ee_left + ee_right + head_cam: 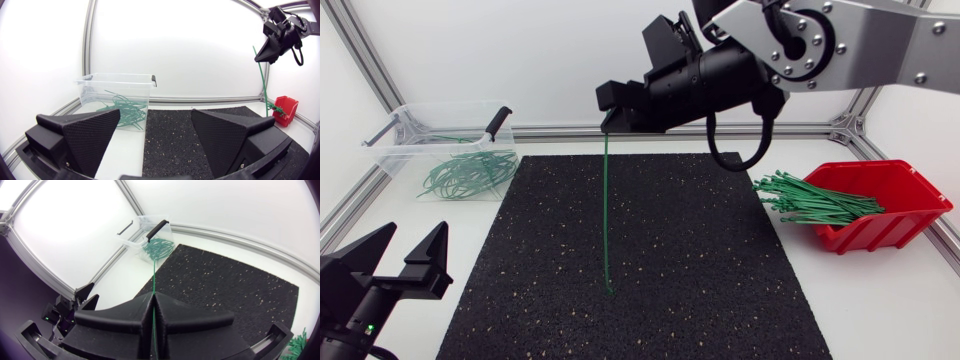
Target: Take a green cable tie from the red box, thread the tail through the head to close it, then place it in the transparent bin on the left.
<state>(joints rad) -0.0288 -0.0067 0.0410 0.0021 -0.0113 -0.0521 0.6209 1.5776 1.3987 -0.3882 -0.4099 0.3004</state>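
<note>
My right gripper (611,107) hangs high over the black mat (720,260), shut on one end of a green cable tie (606,210). The tie hangs straight down, its lower tip at the mat's surface. In the right wrist view the tie (154,282) runs out from between the closed fingers (125,315). My left gripper (408,262) stands open at the table's front left, nothing between its fingers (85,132). The red box (880,205) at the right holds a bundle of green ties (810,200). The transparent bin (445,140) at the back left holds several looped ties (470,172).
The black mat covers the table's middle. Aluminium frame rails (570,131) run along the table's back and sides. A black handle sits on the bin's rim (498,122).
</note>
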